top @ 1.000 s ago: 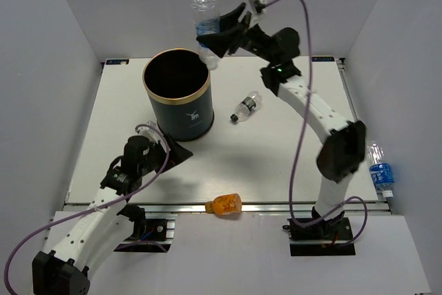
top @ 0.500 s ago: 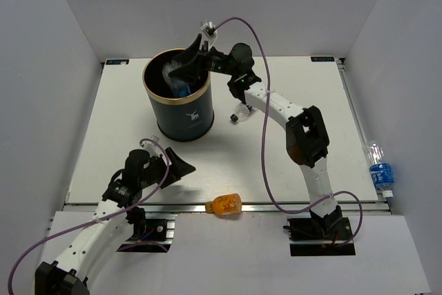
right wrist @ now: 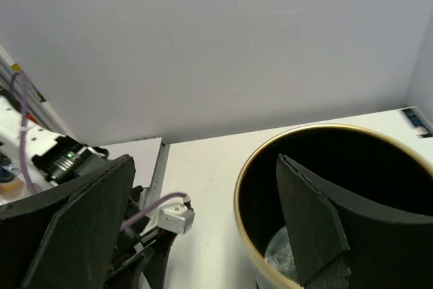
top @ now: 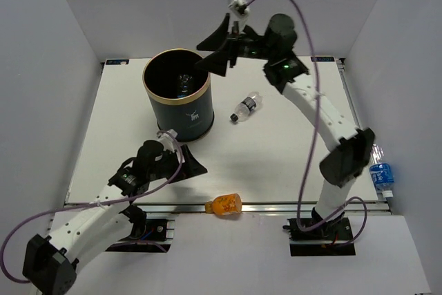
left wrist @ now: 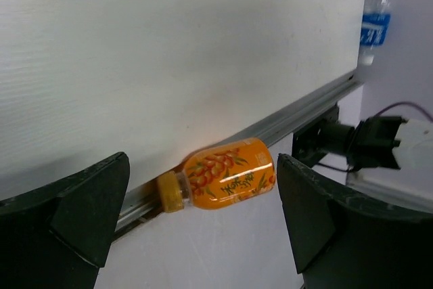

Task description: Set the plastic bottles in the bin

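The dark bin (top: 184,118) with a gold rim stands at the table's back left, with a clear crinkled bottle (top: 183,85) lying inside. My right gripper (top: 211,52) hangs open and empty above the bin's far right rim; its wrist view shows the rim (right wrist: 269,162) and that bottle (right wrist: 280,256) below. A small clear bottle with a dark label (top: 246,108) lies right of the bin. An orange bottle (top: 224,204) lies on the front rail. My left gripper (top: 185,159) is open, its fingers framing the orange bottle (left wrist: 226,174) from a distance. A blue-labelled bottle (top: 380,168) lies off the right edge.
White walls enclose the table on three sides. The metal rail (top: 290,206) runs along the front edge, with both arm bases below it. The right arm's purple cable (top: 311,136) loops over the table's right half. The blue-labelled bottle (left wrist: 376,15) shows far off in the left wrist view.
My right gripper carried the clear crinkled bottle down over the bin, opened and dropped it in, then rose and drew back. My left gripper moved right and forward toward the orange bottle.
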You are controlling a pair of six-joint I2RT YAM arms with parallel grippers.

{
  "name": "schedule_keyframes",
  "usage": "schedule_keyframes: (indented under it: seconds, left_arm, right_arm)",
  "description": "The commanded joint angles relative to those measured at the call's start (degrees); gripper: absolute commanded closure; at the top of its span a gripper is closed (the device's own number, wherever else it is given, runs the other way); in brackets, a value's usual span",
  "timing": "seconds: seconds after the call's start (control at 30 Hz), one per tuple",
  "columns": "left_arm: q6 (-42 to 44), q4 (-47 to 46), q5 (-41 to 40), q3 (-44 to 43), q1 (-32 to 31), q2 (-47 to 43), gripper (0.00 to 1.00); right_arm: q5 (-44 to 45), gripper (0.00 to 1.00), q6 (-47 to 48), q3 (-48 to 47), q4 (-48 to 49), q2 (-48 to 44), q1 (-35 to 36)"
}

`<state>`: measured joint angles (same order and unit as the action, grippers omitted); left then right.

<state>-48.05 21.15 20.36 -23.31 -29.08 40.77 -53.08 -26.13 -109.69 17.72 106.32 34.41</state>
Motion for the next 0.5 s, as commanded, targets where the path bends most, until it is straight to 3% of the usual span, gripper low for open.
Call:
schedule_keyframes:
  seconds: [0.0,0.1,0.23,0.47]
  left_arm:
    - [2.43,-2.6,-5.93,-4.54,-9.55,4.9,0.02]
    - [3.14,-1.55,-9.63,-7.27,-17.72,9.22,0.02]
    - [5.33,3.89,-17.0,-10.44,-27.33,12.93,0.02]
    - [11.13,-2.68,-18.43,-8.69,-36.3,11.26,0.02]
  right_arm:
    - [-1.15,0.11,9.14,0.43,-20.54,-7.96,-3.12]
    - [1.48,0.11,14.68,9.18,-26.4,-15.6,-6.28]
    - [10.6,0.11,19.35,25.08,-21.34,-29.73,-10.14]
    - [11.17,0.11,23.93,28.04,-28.34,-36.36,-12.35]
